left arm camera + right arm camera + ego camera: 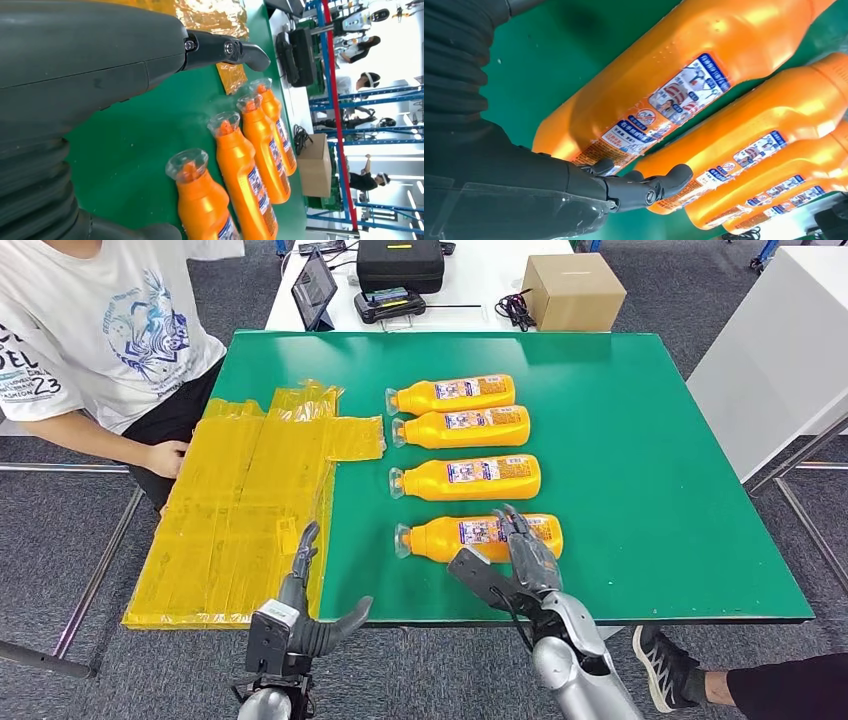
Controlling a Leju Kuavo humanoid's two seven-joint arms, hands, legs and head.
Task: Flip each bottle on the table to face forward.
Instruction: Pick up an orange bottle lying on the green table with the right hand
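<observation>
Green table (650,490) with four orange bottles (465,435) in a row beside yellow sheeting (240,500), back labels up; none flipped yet. Right hand (520,555) spread over nearest bottle (480,537), gripping nothing; left hand (300,600) empty, fingers apart.

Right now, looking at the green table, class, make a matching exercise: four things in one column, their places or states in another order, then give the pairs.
1. right hand
2. left hand
3. yellow plastic sheet
4. brown cardboard box

A. on the white table behind
B. spread over the green table's left edge
C. over the nearest orange bottle
D. open, holding nothing

Pairs: 1-C, 2-D, 3-B, 4-A
</observation>
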